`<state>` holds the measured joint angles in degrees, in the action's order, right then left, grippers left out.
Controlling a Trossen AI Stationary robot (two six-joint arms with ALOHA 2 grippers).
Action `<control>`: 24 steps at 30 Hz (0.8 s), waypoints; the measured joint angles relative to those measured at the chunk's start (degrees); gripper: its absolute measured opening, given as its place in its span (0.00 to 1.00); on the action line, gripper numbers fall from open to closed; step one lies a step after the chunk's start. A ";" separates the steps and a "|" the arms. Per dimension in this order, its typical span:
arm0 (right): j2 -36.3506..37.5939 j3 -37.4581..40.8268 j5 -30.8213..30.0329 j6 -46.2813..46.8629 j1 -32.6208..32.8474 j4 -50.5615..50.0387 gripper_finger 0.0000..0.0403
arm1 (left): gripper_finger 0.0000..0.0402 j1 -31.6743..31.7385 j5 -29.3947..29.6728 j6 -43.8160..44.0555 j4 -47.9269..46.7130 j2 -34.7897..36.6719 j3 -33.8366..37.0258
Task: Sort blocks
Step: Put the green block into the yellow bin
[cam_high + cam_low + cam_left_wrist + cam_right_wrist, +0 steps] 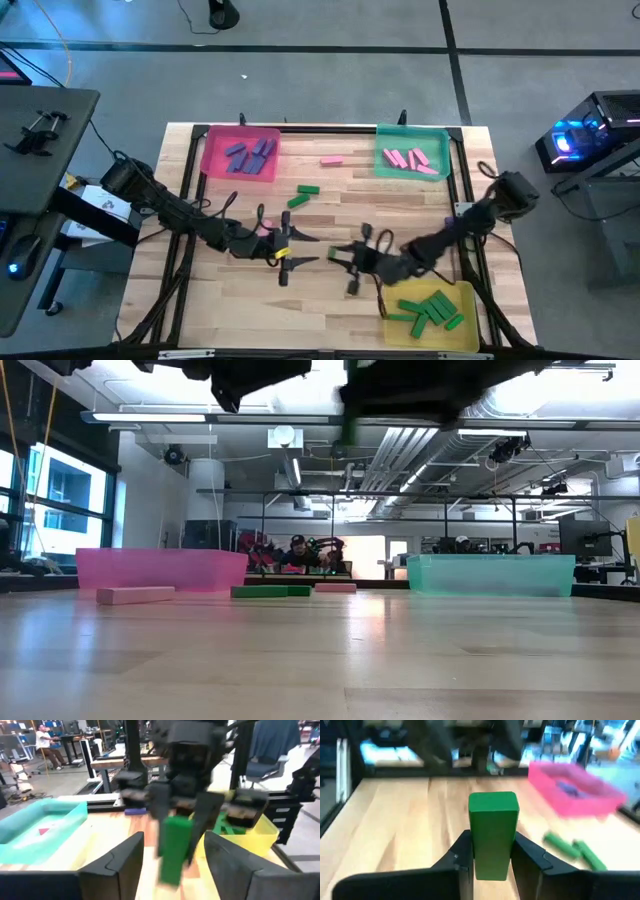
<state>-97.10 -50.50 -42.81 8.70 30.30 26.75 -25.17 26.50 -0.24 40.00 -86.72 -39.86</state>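
My right gripper point(492, 862) is shut on a green block point(492, 827) above the middle of the table point(340, 256). My left gripper point(298, 250) is open and faces it from the table's left. In the left wrist view its fingers point(120, 865) stand on either side of that green block point(175, 850) with gaps, touching nothing. A pink block point(331, 159), two green blocks point(303, 194) and another pink block point(135, 595) lie flat on the table. My right gripper pinches the green block between its two fingers point(462, 855), which press on its two side faces. The block's free end point(493, 802) sticks out past the fingertips. The block is lifted clear of the table.
The pink tray point(212, 160) at the far left holds blue-purple blocks. The teal tray point(440, 140) at the far right holds pink blocks. The yellow tray point(462, 300) at the near right holds green blocks. A blue-purple block point(135, 811) lies near the right edge. People sit in the room behind.
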 joint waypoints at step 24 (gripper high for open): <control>10.52 -0.02 24.42 79.62 29.44 -68.26 0.17 | 0.53 0.02 0.24 0.01 -1.61 0.04 0.00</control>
<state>-86.57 -50.52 -18.39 88.32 59.74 -41.50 -25.15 26.74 -0.23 38.39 -86.67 -39.86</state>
